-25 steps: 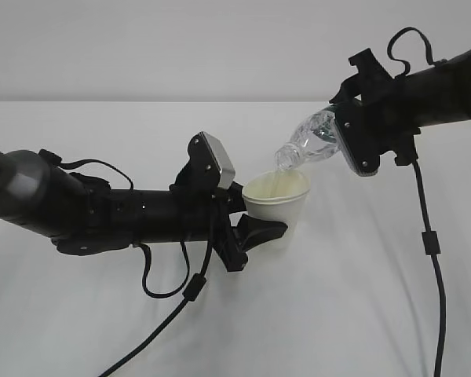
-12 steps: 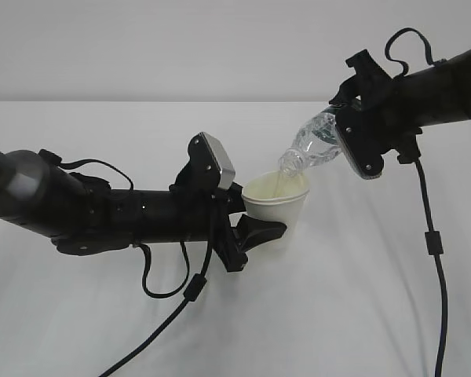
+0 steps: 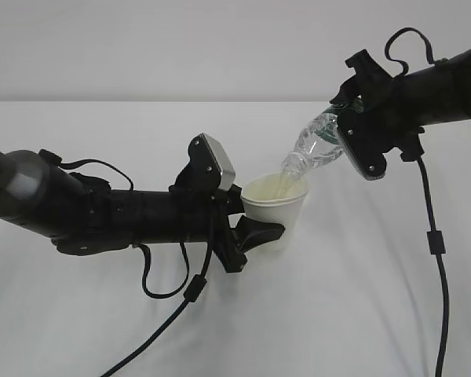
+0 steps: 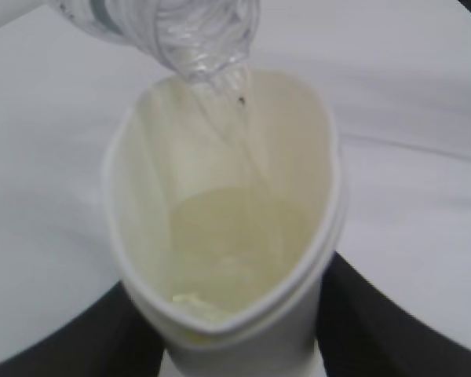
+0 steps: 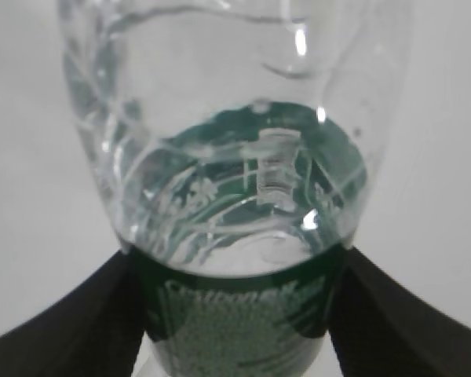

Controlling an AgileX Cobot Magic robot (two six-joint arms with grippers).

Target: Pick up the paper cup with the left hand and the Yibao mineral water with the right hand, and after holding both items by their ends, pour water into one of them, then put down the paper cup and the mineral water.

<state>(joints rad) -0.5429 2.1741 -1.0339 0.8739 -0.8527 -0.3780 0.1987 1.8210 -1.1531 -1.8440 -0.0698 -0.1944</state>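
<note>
The left hand (image 3: 255,236) pinches the cup (image 3: 276,208) by its lower wall, just above the white table (image 3: 361,314). The right hand (image 3: 353,129) clamps the bottle (image 3: 314,148) at its green label, tilted neck-down over the cup's rim; water lies in the cup.

text: white script, possibly "C'estbon" | on: bottle's green label (image 5: 239,318)

Matt white paper cup (image 3: 276,210), glossy clear ribbed plastic bottle (image 3: 312,148), smooth matt white table (image 3: 353,298)
</note>
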